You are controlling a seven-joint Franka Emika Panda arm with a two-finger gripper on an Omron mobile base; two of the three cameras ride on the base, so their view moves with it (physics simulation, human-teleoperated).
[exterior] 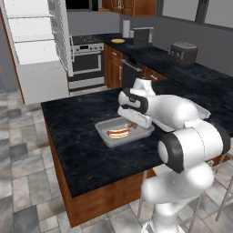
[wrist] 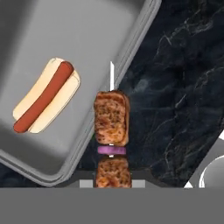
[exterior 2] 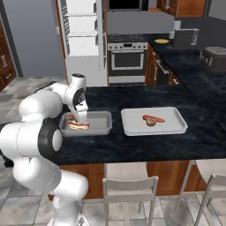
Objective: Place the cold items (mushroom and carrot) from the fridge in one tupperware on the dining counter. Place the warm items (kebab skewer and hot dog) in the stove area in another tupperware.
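Hot dog (wrist: 46, 97) fills one side of tupperware (wrist: 65, 26), remaining floor bare, raised rim all around

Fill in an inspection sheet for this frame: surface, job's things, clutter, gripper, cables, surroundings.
Surface: dining counter, black stone with pale veins, on a brown wooden base.
Job's things: hot dog lies in the tupperware nearer the arm; kebab skewer hangs over that container's rim, not yet inside. Carrot and mushroom lie together in the other tupperware.
Clutter: nothing seen on the dining counter.
Gripper: gripper shut on the kebab skewer, above the container's edge.
Cables: nothing seen.
Surroundings: fridge open, white shelves showing; oven beside it; toaster and yellow plate on the back counter; stools at the counter's near side.
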